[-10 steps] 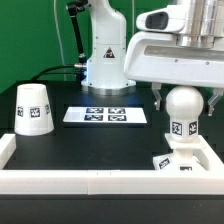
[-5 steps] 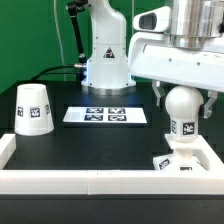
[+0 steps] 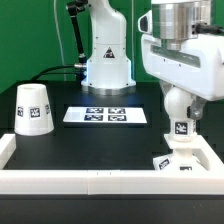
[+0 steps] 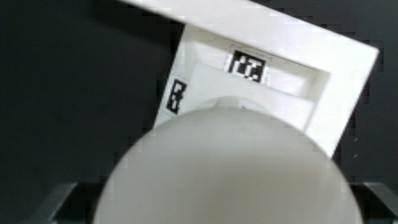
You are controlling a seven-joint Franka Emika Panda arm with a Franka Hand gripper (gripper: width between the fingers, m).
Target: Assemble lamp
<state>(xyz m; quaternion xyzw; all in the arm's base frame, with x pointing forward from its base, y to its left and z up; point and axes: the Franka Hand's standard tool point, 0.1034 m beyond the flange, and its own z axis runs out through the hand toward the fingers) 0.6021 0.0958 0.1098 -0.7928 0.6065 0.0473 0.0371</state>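
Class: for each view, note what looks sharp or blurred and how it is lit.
Wrist view: the bulb fills the foreground, blurred and grey; the base behind is sharper. Exterior view: even light, the shade crisp against the dark table.

**A:** Is that bulb (image 3: 182, 105) glass or what?

**B:** Nah, smooth matt white plastic, no shine on it even up close. The shade (image 3: 33, 108) and base (image 3: 185, 162) are the same stuff, with flat printed black-and-white tags. The tabletop (image 3: 90, 145) is matt black; can't tell if it's cloth. The arm (image 3: 105, 50) shell looks like glossier white plastic.
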